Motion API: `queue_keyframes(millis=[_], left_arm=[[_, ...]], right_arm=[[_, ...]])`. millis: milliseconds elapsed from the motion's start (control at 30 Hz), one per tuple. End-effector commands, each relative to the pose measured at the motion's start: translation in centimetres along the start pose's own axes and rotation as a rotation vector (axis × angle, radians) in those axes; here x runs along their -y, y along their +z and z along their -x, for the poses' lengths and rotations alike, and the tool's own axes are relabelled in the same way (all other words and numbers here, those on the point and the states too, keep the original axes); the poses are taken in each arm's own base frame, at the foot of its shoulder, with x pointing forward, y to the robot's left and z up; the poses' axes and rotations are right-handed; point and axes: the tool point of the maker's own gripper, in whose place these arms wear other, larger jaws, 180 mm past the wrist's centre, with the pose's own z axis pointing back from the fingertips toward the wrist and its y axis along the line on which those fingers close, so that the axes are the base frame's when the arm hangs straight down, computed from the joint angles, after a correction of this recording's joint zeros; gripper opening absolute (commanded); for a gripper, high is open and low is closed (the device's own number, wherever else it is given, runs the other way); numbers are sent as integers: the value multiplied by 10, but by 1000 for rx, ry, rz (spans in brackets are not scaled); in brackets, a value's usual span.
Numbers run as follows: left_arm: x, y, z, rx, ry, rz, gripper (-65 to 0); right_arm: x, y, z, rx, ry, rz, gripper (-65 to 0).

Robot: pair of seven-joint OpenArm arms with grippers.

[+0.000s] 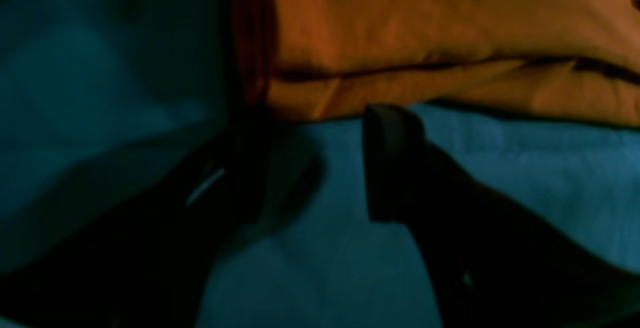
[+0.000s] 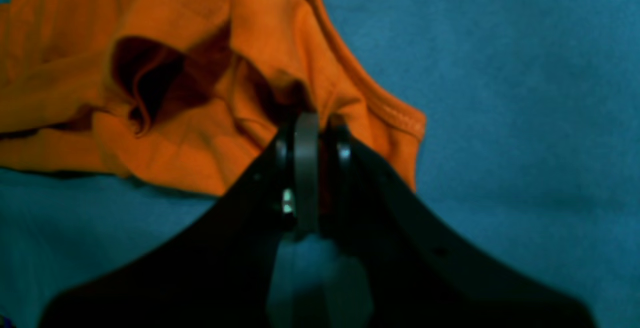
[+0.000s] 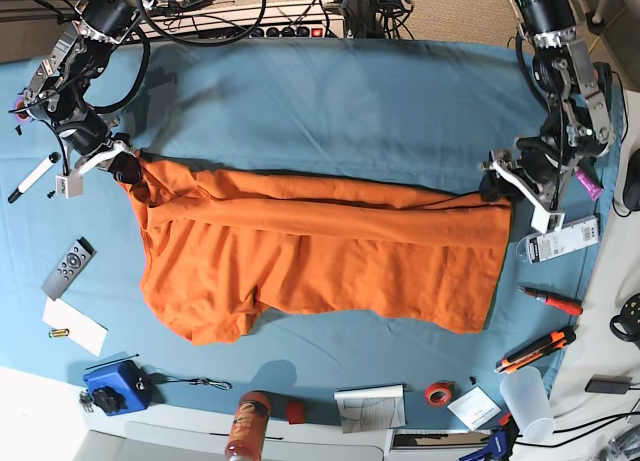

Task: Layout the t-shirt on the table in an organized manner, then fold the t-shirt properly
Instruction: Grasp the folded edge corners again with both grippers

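The orange t-shirt point(image 3: 320, 251) lies spread lengthwise across the middle of the teal table point(image 3: 330, 111), with a long fold running along its far edge. At its left corner, my right gripper point(image 3: 128, 169) is shut on a bunched, hemmed edge of the t-shirt point(image 2: 210, 92); in the right wrist view the gripper point(image 2: 315, 122) pinches the cloth between its tips. My left gripper point(image 3: 500, 186) is at the shirt's right edge. In the left wrist view it point(image 1: 320, 117) is open, low over the table point(image 1: 500, 168), its tips at the border of the t-shirt point(image 1: 425, 27).
Small items ring the table: a marker point(image 3: 35, 176), remote point(image 3: 68, 267) and paper point(image 3: 75, 326) on the left; a blue box point(image 3: 115, 386), orange bottle point(image 3: 248, 426) and red tape point(image 3: 437, 393) along the front; a red pen point(image 3: 550, 301), cutter point(image 3: 535, 351) and cup point(image 3: 527, 401) on the right.
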Motion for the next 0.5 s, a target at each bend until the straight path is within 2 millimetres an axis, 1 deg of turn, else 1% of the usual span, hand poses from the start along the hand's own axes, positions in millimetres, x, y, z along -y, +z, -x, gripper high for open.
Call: queue_keyframes(millis=[0,133,200,267,333,367,400,467], left_arm=[[-2,0,-12,23,-3,1,-339],[-3,-9,-13,12,7,20,-339],[-2,-10,-13,14,17,29,-360],[-1,-10,-14,18,23,36,-434],[-2,-10,-14,18,29,31,-555],[-3,-10,-14,20,40,24,-619],[-5,-10,-16,28,52,17,-650],[-7,-10,-18,40,67,6,-650]], right_arm=[[5,3,0,-32,21,21,-607],[5,3,1,-34,21,21,-607],[5,3,1,-34,21,21,-607],[5,3,1,-34,21,21,-607],[5,3,1,-34,21,22,-615],[5,4,0,-34,23,23,-650],[6,4,-1,-32,24,23,-650],[9,6,-4,-29,31,30,-650]])
